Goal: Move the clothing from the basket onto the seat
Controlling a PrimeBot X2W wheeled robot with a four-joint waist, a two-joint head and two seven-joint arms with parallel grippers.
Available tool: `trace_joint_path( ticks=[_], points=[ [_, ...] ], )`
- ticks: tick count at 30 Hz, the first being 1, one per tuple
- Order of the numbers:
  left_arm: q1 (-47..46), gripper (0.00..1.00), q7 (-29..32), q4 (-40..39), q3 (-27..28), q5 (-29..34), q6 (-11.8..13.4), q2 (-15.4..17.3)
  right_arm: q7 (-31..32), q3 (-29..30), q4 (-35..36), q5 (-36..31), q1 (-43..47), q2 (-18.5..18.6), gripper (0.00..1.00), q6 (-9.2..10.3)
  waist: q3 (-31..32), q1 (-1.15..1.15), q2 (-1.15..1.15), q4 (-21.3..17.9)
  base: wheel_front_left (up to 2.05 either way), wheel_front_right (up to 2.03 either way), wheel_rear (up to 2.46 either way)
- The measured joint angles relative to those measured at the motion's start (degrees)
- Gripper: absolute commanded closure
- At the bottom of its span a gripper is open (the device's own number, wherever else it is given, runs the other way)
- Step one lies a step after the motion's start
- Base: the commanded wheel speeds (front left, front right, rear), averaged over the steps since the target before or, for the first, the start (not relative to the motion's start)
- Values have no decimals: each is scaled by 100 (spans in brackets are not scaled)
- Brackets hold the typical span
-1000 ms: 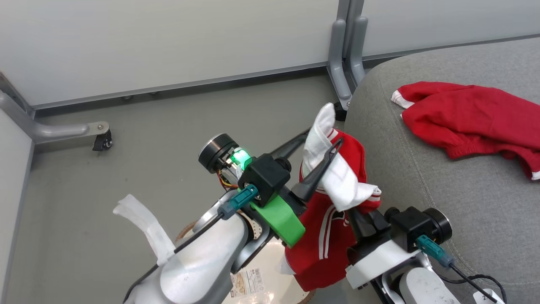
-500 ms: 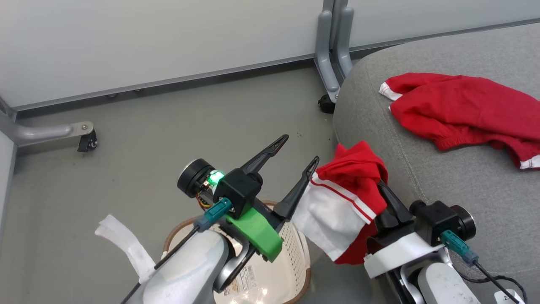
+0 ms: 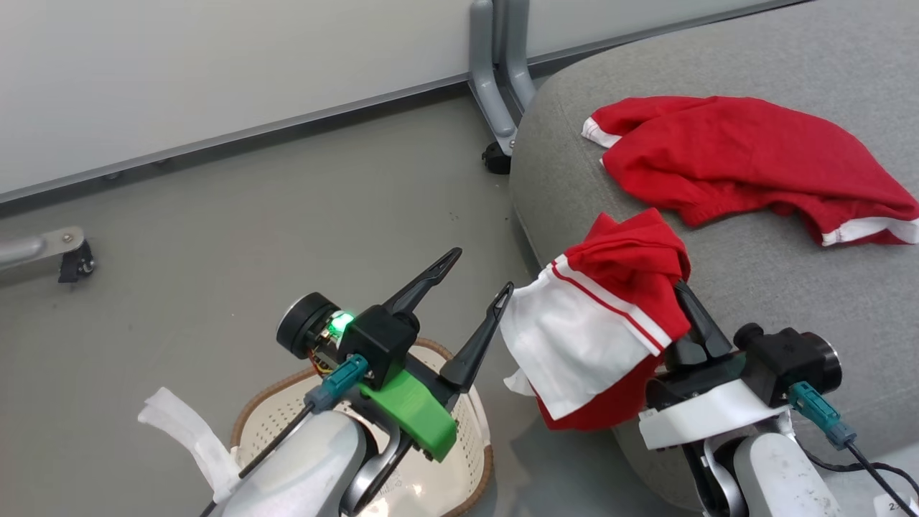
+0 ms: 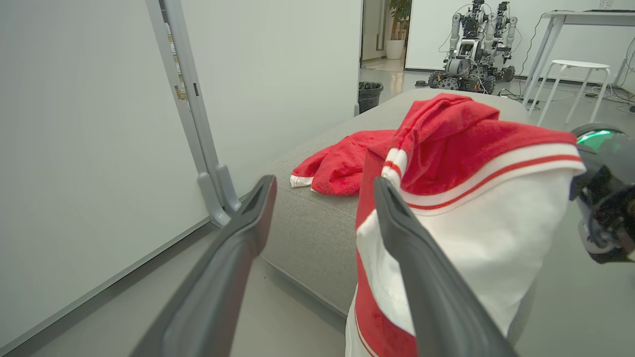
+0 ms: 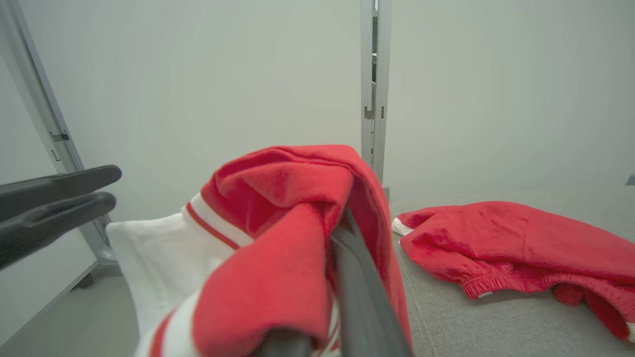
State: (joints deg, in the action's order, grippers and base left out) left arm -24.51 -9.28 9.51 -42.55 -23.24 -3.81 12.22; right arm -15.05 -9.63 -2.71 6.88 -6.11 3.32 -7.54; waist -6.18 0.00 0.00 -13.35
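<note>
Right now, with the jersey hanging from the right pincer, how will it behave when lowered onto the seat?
Probably floppy: the jersey drapes in folds over the shut right pincer and sags below it. Likely light, since one pinch carries it. It may slump into a heap on the seat.

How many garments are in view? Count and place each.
2. The shorts lie on the seat; the jersey hangs from the right hand at the seat's edge. The basket is partly hidden.

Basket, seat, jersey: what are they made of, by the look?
Basket: likely moulded plastic, cream, perforated wall, brown woven-look rim. Seat: grey woven upholstery fabric, visible weave and seam. Jersey: soft knit cloth, probably; red with white panels, drapes and folds limply.
</note>
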Motion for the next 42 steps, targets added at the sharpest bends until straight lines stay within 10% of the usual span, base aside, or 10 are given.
trace_joint_path(
  ticks=[24,42],
  points=[
    [-245,0,601,-560,-347,224,-33,408,0,1160,842,276,45,-45,100,0,-1005,0,0,-1728,0,0,0],
    [-1166,0,1288,-1445,-522,550,-202,824,-1,2379,308,52,-4534,-45,100,3,-2795,1,0,-1313,0,0,0]
  ],
)
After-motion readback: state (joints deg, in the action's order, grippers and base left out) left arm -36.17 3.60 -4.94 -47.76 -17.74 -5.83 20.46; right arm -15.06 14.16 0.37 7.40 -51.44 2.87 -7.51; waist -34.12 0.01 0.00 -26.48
